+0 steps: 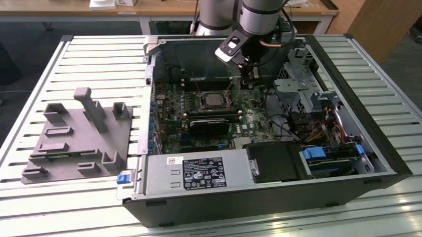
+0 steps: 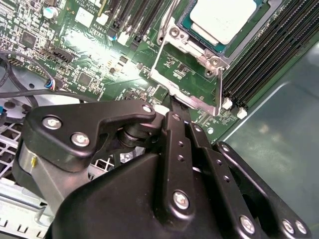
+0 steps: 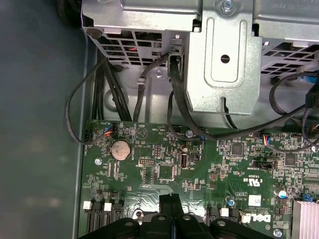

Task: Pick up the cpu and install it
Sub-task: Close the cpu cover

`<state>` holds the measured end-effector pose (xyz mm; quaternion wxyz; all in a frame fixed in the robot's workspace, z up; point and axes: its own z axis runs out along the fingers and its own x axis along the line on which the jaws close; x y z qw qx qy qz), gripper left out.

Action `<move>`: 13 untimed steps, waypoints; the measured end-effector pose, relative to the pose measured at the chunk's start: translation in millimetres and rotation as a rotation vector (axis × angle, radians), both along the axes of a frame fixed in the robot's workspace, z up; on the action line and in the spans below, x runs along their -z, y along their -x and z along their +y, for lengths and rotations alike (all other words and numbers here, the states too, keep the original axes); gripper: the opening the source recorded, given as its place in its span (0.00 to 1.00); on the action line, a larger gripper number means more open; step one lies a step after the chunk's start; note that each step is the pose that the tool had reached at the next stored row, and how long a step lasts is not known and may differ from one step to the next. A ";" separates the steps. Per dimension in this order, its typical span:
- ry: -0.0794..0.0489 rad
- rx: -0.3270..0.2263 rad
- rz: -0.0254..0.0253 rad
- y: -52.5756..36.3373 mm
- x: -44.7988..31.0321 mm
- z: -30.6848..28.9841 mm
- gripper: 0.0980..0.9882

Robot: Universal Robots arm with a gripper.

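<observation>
Hovering low over the motherboard (image 3: 164,149) inside the open computer case (image 1: 264,205), the gripper (image 2: 175,110) has its fingers pressed together, nothing between them, tips just beside the metal socket frame (image 2: 169,82). The cpu (image 2: 224,20) lies flat in that socket near the board's middle, silver top up.

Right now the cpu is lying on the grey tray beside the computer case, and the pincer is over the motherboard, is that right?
Not quite. The cpu is not on the grey tray; it sits in the socket on the motherboard, as the second wrist view shows. The pincer is indeed over the motherboard.
</observation>
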<state>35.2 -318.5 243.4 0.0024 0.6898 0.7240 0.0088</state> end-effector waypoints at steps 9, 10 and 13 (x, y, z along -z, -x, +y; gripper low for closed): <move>0.000 0.000 0.0000 2.3 0.0 0.0 0.01; 0.000 0.000 0.0000 2.5 0.0 0.0 0.01; 0.000 0.000 0.0000 3.1 0.0 0.0 0.01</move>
